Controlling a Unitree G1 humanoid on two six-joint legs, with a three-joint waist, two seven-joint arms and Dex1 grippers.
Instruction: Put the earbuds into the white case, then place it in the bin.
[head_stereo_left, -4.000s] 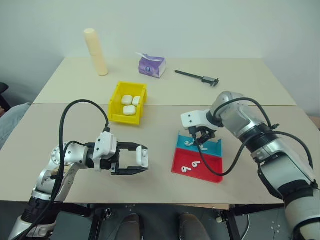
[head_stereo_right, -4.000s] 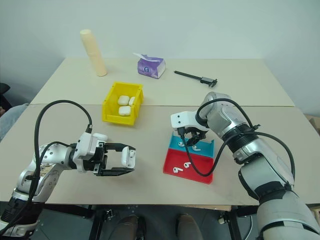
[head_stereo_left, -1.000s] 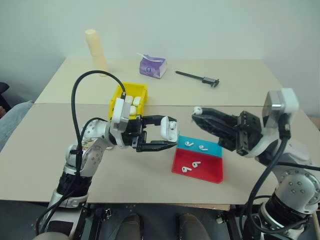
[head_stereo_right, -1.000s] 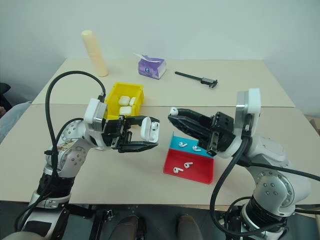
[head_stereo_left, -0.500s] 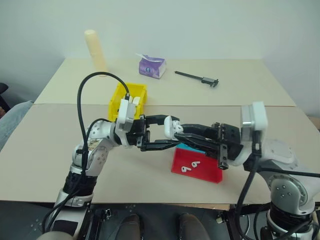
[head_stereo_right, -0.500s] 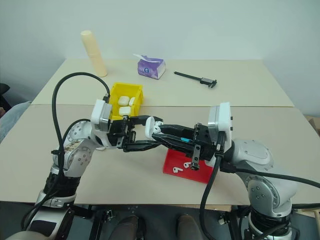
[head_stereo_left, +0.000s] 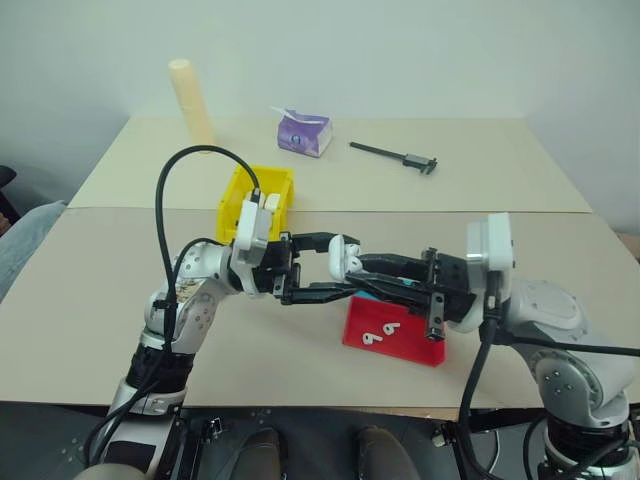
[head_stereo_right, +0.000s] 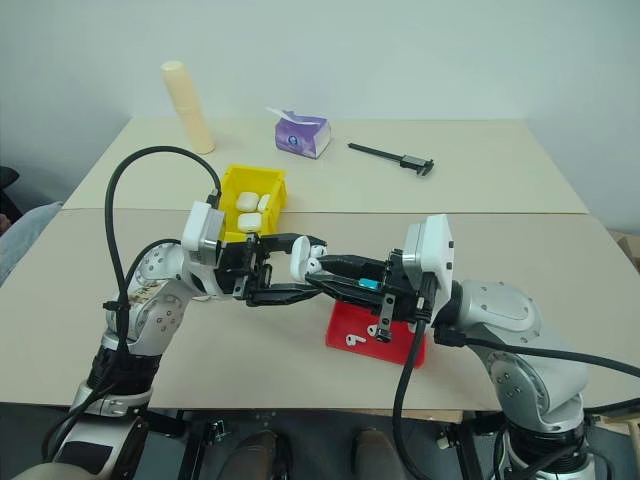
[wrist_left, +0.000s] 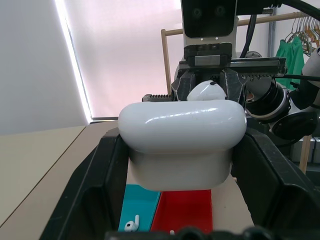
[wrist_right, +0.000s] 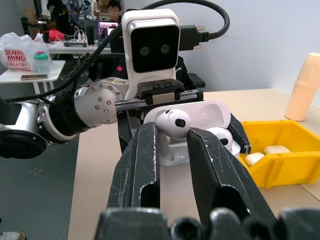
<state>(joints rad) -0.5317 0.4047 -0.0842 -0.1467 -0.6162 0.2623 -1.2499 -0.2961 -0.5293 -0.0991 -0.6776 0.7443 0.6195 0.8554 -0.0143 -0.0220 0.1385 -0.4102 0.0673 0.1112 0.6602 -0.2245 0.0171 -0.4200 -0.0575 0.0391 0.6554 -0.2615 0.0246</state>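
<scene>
We see one earbud just let go by our right gripper, resting in the open white case, which our left gripper clamps; behind it sits the yellow bin.

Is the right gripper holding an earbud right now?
No, the right gripper has just let go of a white earbud, right at the white case.

L fingers clamp white case above table, R fingers meeting it (yellow bin behind).
</scene>
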